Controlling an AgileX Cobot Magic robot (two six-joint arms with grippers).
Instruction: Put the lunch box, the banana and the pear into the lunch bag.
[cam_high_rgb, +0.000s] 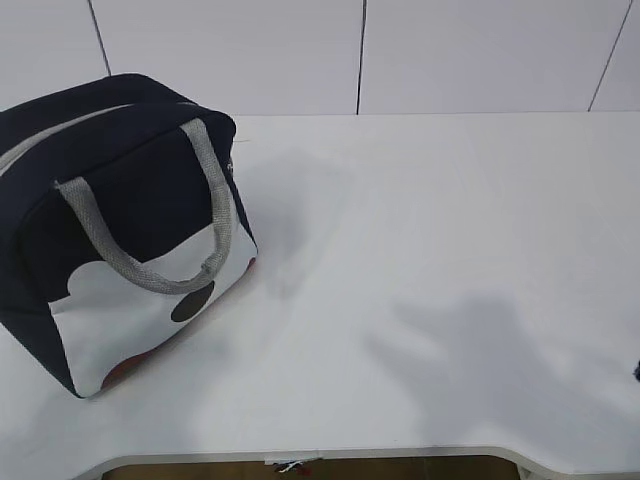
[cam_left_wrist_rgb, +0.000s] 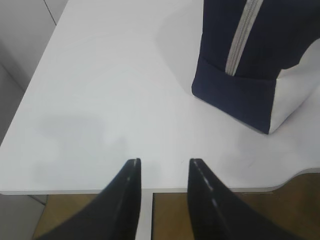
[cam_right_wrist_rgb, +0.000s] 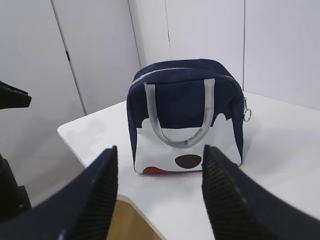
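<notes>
Navy-blue fabric with a white lower panel makes up the lunch bag (cam_high_rgb: 120, 230), which stands on the left part of the white counter (cam_high_rgb: 420, 250) in the exterior view. That view shows one broad face of the bag with a grey webbing handle (cam_high_rgb: 150, 240) drooping over it, a dark spot (cam_high_rgb: 193, 301) on the white panel and a bit of red at the bottom edge; neither tool appears there.

The right wrist view meets the same broad face head-on, and adds a ring pull (cam_right_wrist_rgb: 247, 115) hanging at the bag's right end, which the other views do not make out clearly. It also shows the zipper curving over the top, looking closed. The left wrist view instead looks down on a narrow end of the bag (cam_left_wrist_rgb: 250, 65), where the grey zipper (cam_left_wrist_rgb: 242, 37) runs down the middle of the navy end panel.

The left tool (cam_left_wrist_rgb: 164, 167) is spread, its dark fingers apart over the counter's near edge, holding and touching nothing, well apart from the bag. The right tool (cam_right_wrist_rgb: 159, 155) is also spread wide, empty, hanging off the counter's corner with the bag framed between its ribbed fingers (cam_right_wrist_rgb: 95, 195).

The bag stands upright. In the exterior view its long axis runs from near-left to far-right.
</notes>
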